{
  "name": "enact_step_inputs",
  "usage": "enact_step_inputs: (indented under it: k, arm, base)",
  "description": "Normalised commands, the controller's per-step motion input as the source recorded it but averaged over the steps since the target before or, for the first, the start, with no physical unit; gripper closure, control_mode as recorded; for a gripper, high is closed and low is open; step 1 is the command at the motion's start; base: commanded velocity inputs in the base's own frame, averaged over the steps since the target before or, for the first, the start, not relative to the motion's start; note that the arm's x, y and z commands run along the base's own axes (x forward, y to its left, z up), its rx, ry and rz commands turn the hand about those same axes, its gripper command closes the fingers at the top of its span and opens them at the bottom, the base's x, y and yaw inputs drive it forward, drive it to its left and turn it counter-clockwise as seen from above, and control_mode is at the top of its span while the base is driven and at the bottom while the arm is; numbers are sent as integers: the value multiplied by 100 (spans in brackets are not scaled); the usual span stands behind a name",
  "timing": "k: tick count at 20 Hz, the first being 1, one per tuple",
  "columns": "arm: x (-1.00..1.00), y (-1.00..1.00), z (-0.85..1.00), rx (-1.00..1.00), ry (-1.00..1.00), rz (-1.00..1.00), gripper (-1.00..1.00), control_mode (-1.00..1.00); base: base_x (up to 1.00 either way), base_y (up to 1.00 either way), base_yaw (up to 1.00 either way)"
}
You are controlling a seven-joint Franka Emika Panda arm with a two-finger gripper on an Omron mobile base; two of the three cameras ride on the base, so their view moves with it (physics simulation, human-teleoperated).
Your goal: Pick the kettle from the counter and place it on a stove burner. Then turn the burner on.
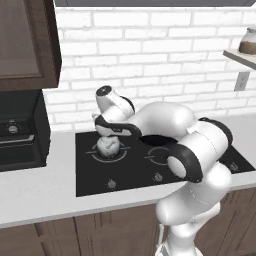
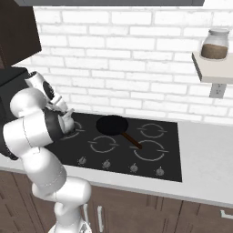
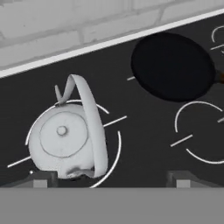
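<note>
Hovering wide open and empty, the jaws (image 3: 109,178) sit above the kettle (image 3: 65,142), which rests on the stove burner (image 3: 114,151) at their ten o'clock.

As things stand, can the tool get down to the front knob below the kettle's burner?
Probably yes. The tool is open just above the kettle, and the knob lies bare on the cooktop with nothing over it.

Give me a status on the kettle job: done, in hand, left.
Done: the kettle sits inside the stove burner ring on the cooktop. In hand: nothing; the claw is open above it, tips apart, one beside the kettle. Left: turn the burner on; the knobs along the front edge look untouched.
</note>
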Motion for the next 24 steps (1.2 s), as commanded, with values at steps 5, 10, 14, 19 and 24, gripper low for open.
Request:
enact_step_inputs:
  k: [5, 10, 14, 19, 24]
  arm:
    - [-60, 0, 28, 0, 21, 2, -100, -100]
    - [-76, 8, 1, 0, 38, 4, -100, -100]
    - [-84, 3, -32, 6, 22, 2, -100, -100]
    - [-61, 16, -78, 8, 1, 9, -100, -100]
    - [-65, 4, -29, 5, 0, 12, -100, -100]
  base:
    - [0, 0, 0]
    - [0, 0, 0]
    - [0, 0, 0]
    - [0, 0, 0]
    - [0, 0, 0]
